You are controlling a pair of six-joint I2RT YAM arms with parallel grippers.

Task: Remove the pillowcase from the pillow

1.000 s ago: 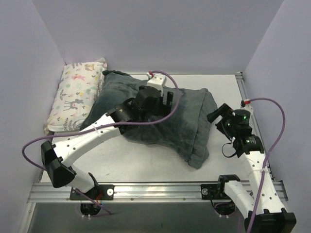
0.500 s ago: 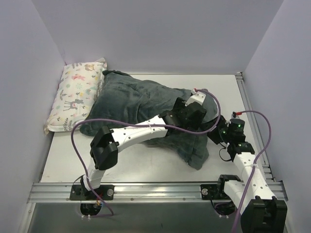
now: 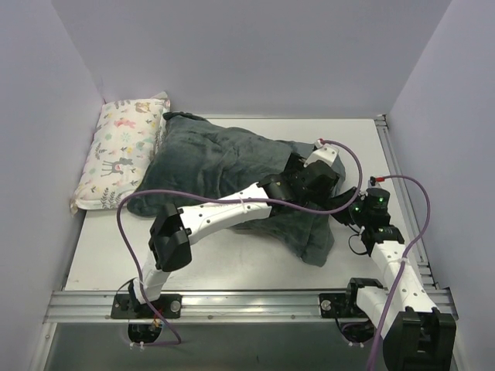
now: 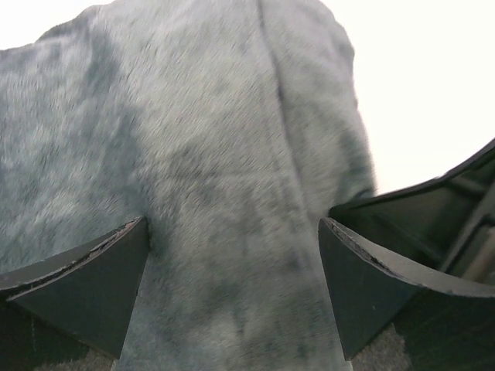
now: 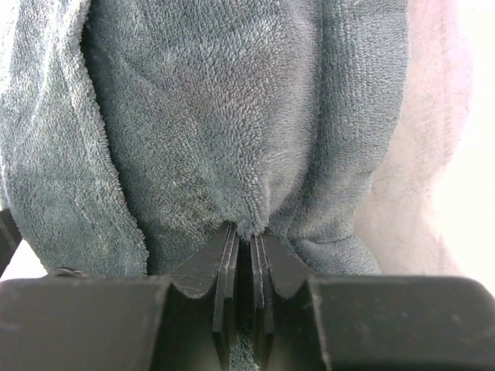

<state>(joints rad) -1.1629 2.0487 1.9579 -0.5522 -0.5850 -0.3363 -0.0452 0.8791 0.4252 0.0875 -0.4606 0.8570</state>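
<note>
On the table (image 3: 232,267): two soft things, two arms.
One plush pillowcase (image 3: 224,162); one animal-print pillow (image 3: 124,154) beside it; one left arm (image 3: 224,212) over it, one right arm (image 3: 390,259) at its edge.

The table (image 3: 232,267) bears pillowcase (image 3: 209,154) and printed pillow (image 3: 124,151).

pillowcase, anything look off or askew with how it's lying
Nothing damaged or spilled. The pillowcase lies rumpled and skewed, plush grey side up, its right end bunched into a drooping fold toward the near edge. The right gripper is shut on a pinch of that fabric.
</note>
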